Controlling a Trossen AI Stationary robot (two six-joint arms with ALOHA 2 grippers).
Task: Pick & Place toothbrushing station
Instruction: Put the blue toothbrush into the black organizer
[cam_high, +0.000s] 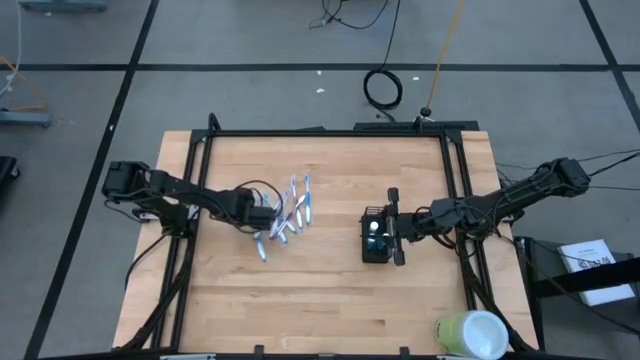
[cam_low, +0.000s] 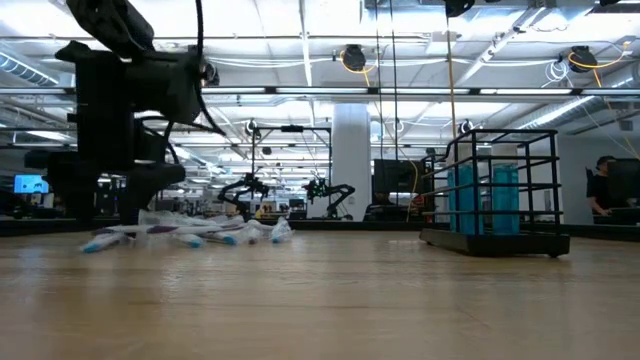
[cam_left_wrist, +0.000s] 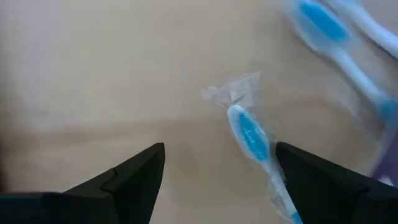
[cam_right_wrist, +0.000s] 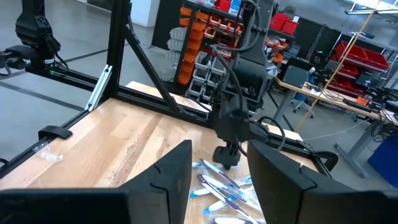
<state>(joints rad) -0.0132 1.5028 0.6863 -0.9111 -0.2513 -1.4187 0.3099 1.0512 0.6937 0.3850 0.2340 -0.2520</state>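
Several slim blue-and-white wrapped toothbrushes (cam_high: 288, 215) lie in a loose pile on the wooden table; they also show in the low view (cam_low: 190, 236). My left gripper (cam_high: 266, 218) is open and low at the pile's left side. In its wrist view (cam_left_wrist: 217, 163) one wrapped toothbrush (cam_left_wrist: 252, 138) lies on the table between the fingers, close to one of them. The black wire holder (cam_high: 374, 238) stands upright on the table (cam_low: 495, 190) with blue-green items inside. My right gripper (cam_high: 393, 228) is open (cam_right_wrist: 219, 177) just right of and above the holder.
A yellow-green and white cylinder (cam_high: 470, 335) lies at the table's near right edge. A black frame (cam_high: 330, 132) runs along the table's far and side edges. Bare wood (cam_high: 320, 290) lies between the pile and the holder and toward the near edge.
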